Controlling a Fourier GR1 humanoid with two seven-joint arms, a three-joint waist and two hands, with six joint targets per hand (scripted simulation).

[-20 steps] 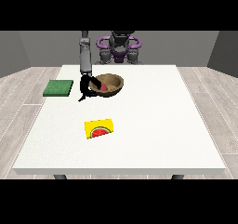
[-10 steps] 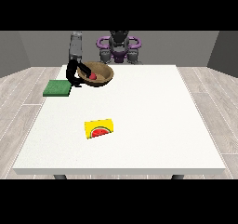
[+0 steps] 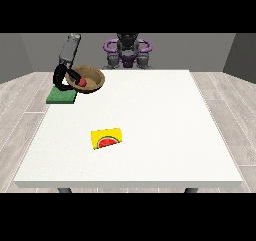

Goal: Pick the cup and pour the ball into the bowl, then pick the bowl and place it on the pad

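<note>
We are seeing the hand at the view's left [image 3: 62, 78] curling its black fingers round the left rim of the wooden bowl [image 3: 90, 79] and holding it tilted above the table's [image 3: 150, 130] far left corner. The red ball [image 3: 82, 81] is sitting inside the bowl. The bowl is hanging just beside and partly over the green pad [image 3: 61, 96], which is lying flat at the table's left edge. We are noting a yellow watermelon card [image 3: 106, 138] lying near the middle of the table, well apart from the bowl.
</note>
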